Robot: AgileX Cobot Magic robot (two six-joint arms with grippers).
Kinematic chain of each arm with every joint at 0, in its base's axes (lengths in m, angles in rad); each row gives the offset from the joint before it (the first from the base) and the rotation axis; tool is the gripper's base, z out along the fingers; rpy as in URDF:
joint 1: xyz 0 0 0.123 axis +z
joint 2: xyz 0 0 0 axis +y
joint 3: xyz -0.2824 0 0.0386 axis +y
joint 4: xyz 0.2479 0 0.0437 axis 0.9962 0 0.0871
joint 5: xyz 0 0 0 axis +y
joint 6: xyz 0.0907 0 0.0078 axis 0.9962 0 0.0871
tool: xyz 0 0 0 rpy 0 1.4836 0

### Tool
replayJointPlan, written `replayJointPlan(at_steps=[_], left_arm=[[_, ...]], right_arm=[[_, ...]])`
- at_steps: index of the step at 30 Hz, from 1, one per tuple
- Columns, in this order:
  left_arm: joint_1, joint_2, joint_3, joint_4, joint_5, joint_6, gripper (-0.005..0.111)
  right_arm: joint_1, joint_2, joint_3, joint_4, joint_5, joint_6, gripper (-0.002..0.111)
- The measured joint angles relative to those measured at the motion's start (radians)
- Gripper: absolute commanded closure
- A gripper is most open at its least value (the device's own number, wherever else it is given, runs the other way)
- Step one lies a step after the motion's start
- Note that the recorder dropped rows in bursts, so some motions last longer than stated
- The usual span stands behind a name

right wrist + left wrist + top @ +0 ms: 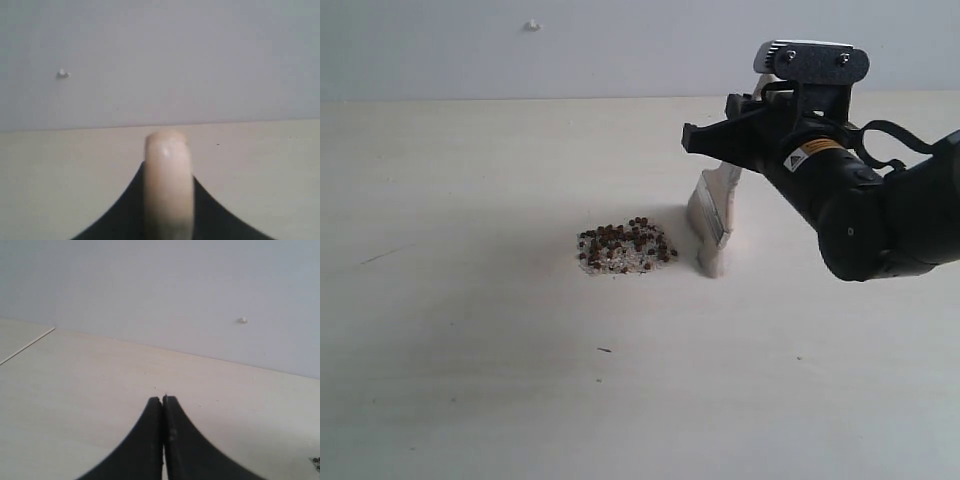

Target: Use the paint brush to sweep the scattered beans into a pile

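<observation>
The beans (625, 245) lie in one compact reddish-brown heap mixed with white crumbs, near the middle of the table. Just right of the heap the paint brush (712, 220) stands nearly upright, pale bristles touching the table. My right gripper (735, 140) is shut on its handle above the ferrule; in the right wrist view the light wooden handle (168, 185) pokes out between the black fingers. My left gripper (163, 400) is shut with nothing in it, above bare table; it does not show in the exterior view. A few beans (316, 462) peek in at the left wrist view's edge.
The pale table (470, 350) spreads wide around the heap. A small dark speck (605, 350) lies in front of the heap. A plain wall (570, 50) with a small white fixture (531, 25) stands behind the table's far edge.
</observation>
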Motion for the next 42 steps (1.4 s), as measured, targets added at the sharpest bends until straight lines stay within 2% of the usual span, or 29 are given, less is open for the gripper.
replayJointPlan(at_steps=[13, 42], left_arm=[[0.0, 0.0, 0.0, 0.0, 0.0, 0.0, 0.107], [0.0, 0.0, 0.0, 0.0, 0.0, 0.0, 0.107]], right_arm=[[0.002, 0.017, 0.0, -0.137, 0.011, 0.172, 0.108], [0.002, 0.017, 0.0, -0.196, 0.024, 0.215, 0.108]])
